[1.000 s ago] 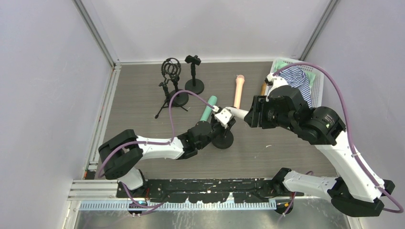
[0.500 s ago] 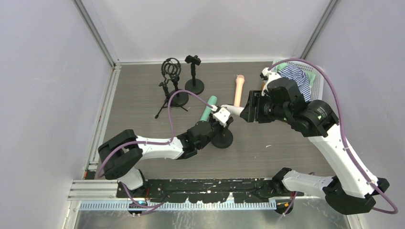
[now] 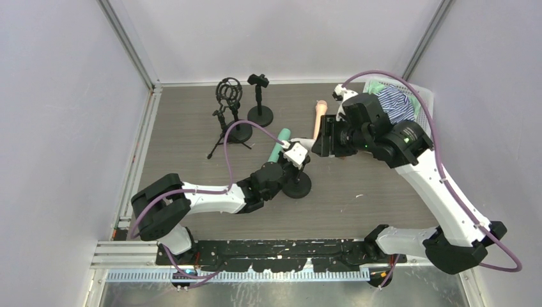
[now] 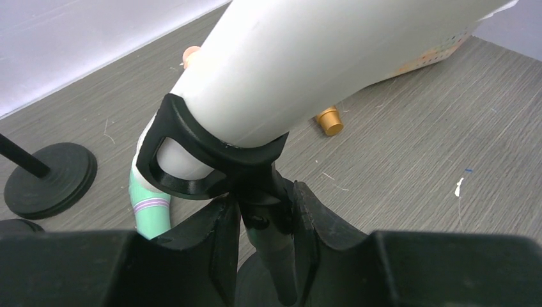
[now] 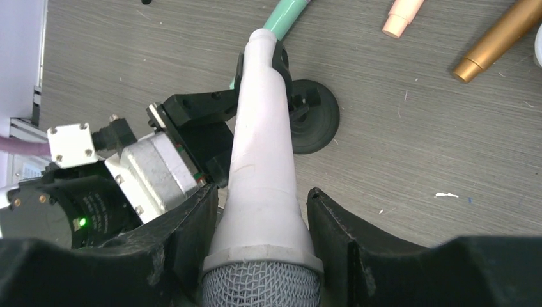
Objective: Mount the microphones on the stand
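Note:
My left gripper (image 4: 265, 198) is shut on the post of a black desk stand (image 3: 297, 185), just under its clip (image 4: 192, 160). The white microphone (image 5: 262, 147) hangs tilted above the table, its thin tail pushed through that clip. My right gripper (image 5: 262, 195) is shut on its wide end, just below the mesh head. In the top view the right gripper (image 3: 323, 146) hovers right of the stand. The mint green microphone (image 3: 279, 144) lies behind the stand. On the table further back lie the peach-pink microphone (image 3: 318, 121) and the golden-brown one (image 5: 498, 38).
A tripod stand with a ring shock mount (image 3: 228, 96) and a small round-base stand (image 3: 259, 96) are at the back left. A white basket with striped cloth (image 3: 409, 105) sits at the back right. White scraps (image 5: 445, 194) dot the table.
My right arm has swung left and toward the back, carrying the white microphone's head end with it. The left gripper stays on the stand's post.

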Controlling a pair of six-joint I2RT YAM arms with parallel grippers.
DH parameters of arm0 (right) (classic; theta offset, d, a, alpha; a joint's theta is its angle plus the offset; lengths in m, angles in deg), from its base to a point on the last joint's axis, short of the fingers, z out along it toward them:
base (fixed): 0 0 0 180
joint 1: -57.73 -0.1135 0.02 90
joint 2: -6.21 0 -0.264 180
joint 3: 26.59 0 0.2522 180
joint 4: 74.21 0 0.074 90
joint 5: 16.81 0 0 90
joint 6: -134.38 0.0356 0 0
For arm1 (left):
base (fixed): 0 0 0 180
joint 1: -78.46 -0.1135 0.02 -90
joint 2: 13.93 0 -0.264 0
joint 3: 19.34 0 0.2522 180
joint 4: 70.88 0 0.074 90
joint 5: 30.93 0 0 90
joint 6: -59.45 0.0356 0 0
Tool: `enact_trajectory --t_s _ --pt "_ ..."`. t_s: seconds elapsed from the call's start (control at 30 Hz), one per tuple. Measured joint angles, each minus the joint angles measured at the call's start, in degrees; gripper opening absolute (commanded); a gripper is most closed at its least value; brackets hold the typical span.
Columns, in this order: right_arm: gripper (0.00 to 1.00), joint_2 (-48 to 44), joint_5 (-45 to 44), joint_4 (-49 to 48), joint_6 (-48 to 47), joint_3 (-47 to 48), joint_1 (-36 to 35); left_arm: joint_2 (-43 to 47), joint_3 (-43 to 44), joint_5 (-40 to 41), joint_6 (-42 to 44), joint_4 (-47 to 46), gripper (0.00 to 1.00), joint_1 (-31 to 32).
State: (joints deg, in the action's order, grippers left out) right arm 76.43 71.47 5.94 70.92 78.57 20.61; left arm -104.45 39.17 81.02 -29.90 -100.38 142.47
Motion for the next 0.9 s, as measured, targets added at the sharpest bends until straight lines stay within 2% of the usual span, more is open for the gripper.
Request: enact_trajectory --t_s 0.3,0.9 --pt "0.01 6.14 0.83 -2.12 -1.75 -1.2 0.07 0.0 0.0 -0.04 -0.22 -0.04 0.0 0.13" --pt "0.0 7.61 1.64 -7.17 -4.2 -4.96 0.55 0.0 -0.07 0.07 -2.16 -0.11 0.0 0.13"
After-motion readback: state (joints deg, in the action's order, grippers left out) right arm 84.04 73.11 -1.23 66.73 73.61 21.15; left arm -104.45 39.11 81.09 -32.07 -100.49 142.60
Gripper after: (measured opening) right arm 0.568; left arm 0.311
